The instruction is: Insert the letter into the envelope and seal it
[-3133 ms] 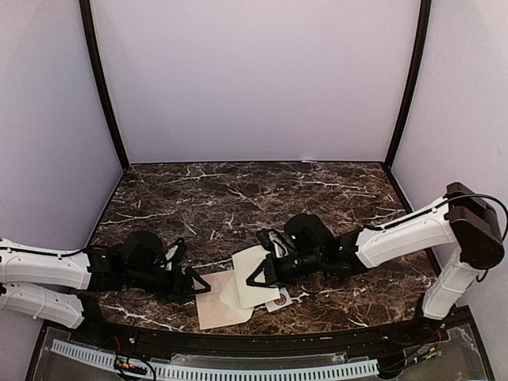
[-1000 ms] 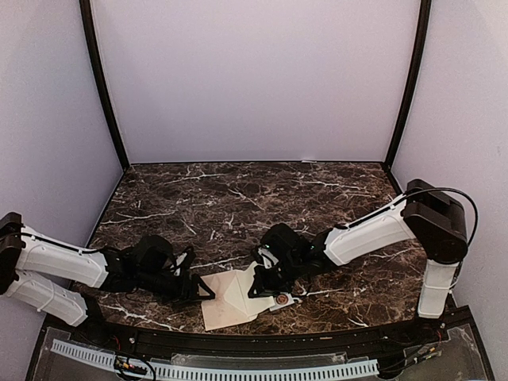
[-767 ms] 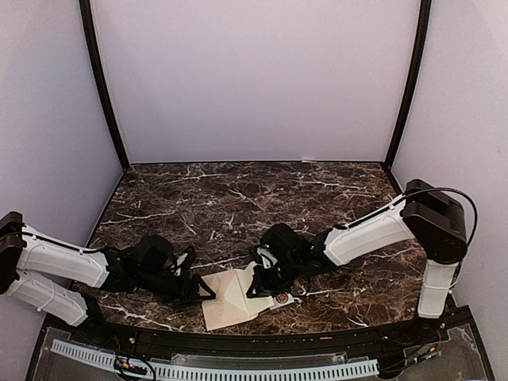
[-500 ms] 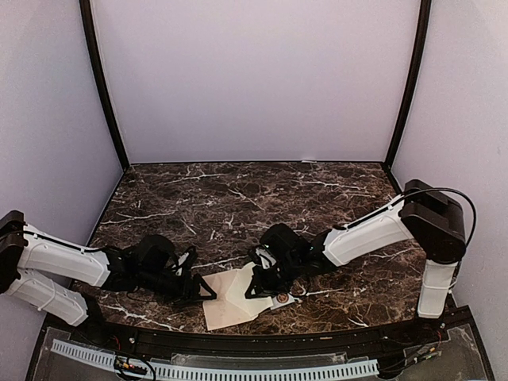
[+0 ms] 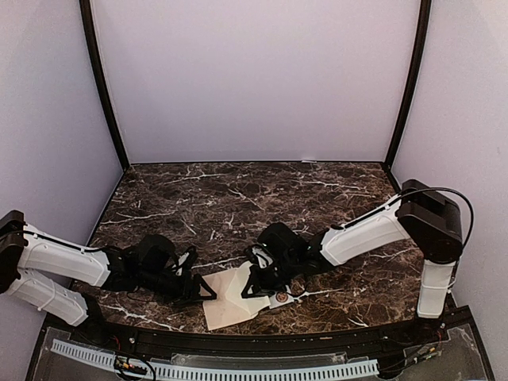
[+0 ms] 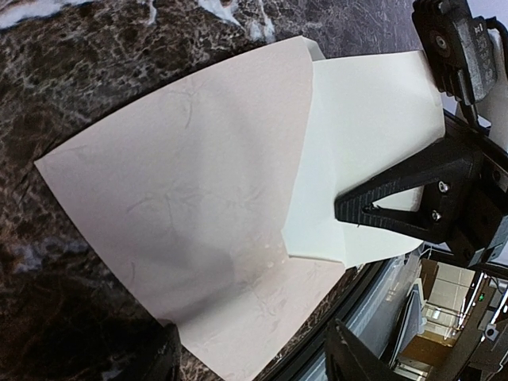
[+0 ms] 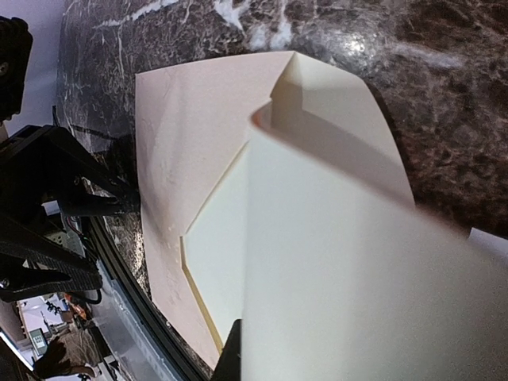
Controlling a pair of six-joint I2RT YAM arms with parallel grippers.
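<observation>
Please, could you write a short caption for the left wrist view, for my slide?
Right gripper holds the letter at the envelope edge on a marble table.

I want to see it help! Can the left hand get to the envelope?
Probably yes: the left hand sits open right at the edge of the envelope, with nothing between them.

We look down on a dark brown desk [image 5: 238,198], marbled with white veins and boxed in by pale lilac panels: a back wall [image 5: 254,79], a left wall [image 5: 40,127] and a right wall [image 5: 472,95]. Black posts stand at the back corners (the left post [image 5: 99,79], the right post [image 5: 409,79]). A black rail [image 5: 262,336] edges the near side, a white slotted strip [image 5: 214,370] just below it. The light falls soft and even.
</observation>
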